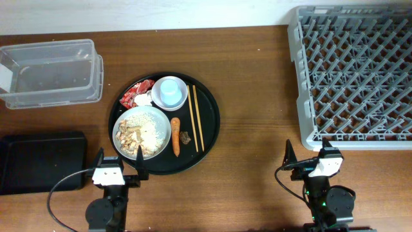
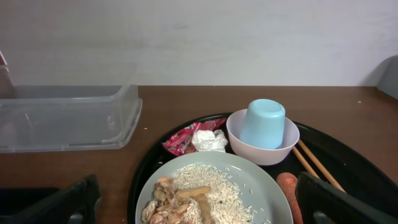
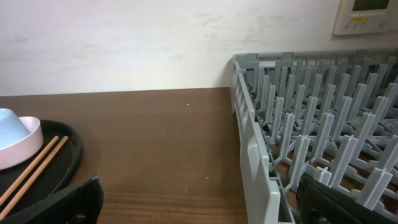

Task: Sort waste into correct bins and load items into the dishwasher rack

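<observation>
A round black tray (image 1: 209, 129) holds a white plate (image 1: 120, 122) with beige rice and food scraps (image 1: 145, 132), an orange carrot (image 1: 175, 135), a small brown bit (image 1: 186, 137), a red wrapper (image 1: 136, 92), a white tissue (image 1: 145, 99), wooden chopsticks (image 1: 196, 118), and a pale blue cup (image 1: 170, 91) upside down in a white bowl (image 1: 181, 102). My left gripper (image 1: 120, 161) is open at the tray's near edge, the plate (image 2: 155, 180) beyond and below its empty fingers (image 2: 199, 208). My right gripper (image 1: 306, 153) is open and empty by the grey dishwasher rack (image 1: 351, 71), whose near corner (image 3: 261, 155) shows between its fingers (image 3: 199, 202).
A clear plastic tub (image 1: 51, 72) stands at the far left, also in the left wrist view (image 2: 68, 115). A black bin (image 1: 40, 161) sits at the near left beside my left arm. Bare brown table lies between the tray and the rack.
</observation>
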